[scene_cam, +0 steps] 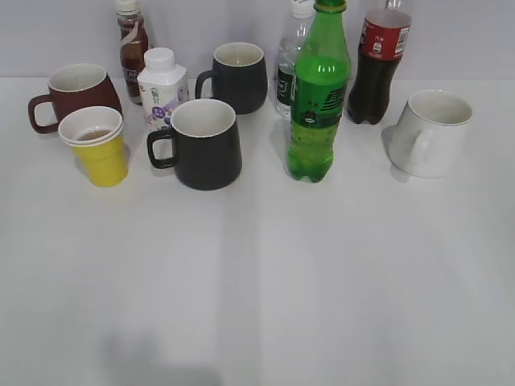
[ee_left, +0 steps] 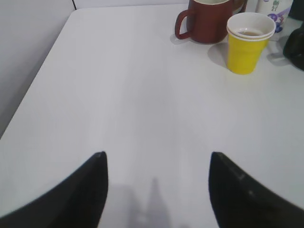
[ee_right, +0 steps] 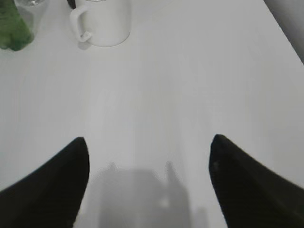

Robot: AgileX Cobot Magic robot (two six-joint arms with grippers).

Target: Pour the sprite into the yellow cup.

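Nearest, the left gripper [ee_left: 156, 190] and right gripper [ee_right: 149, 185] hover spread wide, empty, over bare table [scene_cam: 257, 281]. Beyond stands the sprite [scene_cam: 318, 96], upright, capped; well left of it, the yellow cup [scene_cam: 98, 146], mouth up to receive.

5 bottles [scene_cam: 319, 92], 4 mugs [scene_cam: 201, 145], 1 yellow cup [scene_cam: 98, 149].

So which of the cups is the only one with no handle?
The small yellow cup at the front left. The dark red mug, two black mugs and white mug all have handles; it has none.
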